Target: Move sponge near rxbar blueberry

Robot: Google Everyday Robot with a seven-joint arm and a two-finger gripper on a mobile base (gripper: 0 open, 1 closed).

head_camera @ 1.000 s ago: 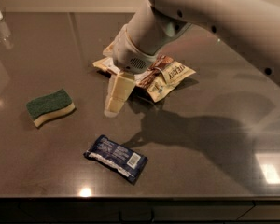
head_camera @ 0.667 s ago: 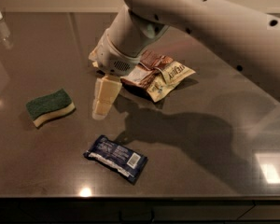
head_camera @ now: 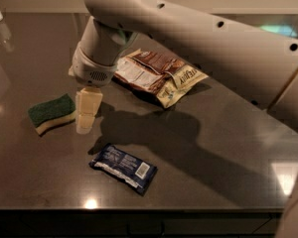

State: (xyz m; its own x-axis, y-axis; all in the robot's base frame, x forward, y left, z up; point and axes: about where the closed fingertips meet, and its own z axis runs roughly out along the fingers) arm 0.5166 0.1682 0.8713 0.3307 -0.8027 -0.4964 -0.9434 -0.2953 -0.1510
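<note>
- The bar [head_camera: 123,167] lies nearest me on the counter [head_camera: 228,182], its long axis slanting down toward view-right.
- The sponge [head_camera: 52,113] sits farther back and view-left of the bar, apart from it, with its long axis roughly across the view.
- My pincer [head_camera: 84,125] hangs just beside the sponge's view-right end, not over it. I cannot tell whether it is spread or pressed together.
- The arm [head_camera: 198,33] hides part of the snack bag [head_camera: 161,76] behind.

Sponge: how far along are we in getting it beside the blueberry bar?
Done: nothing yet; the sponge lies on the table, apart from the blueberry bar nearer the front edge. In hand: the gripper hangs low just right of the sponge. Left: grasp the sponge, carry it over, set it by the bar.
</note>
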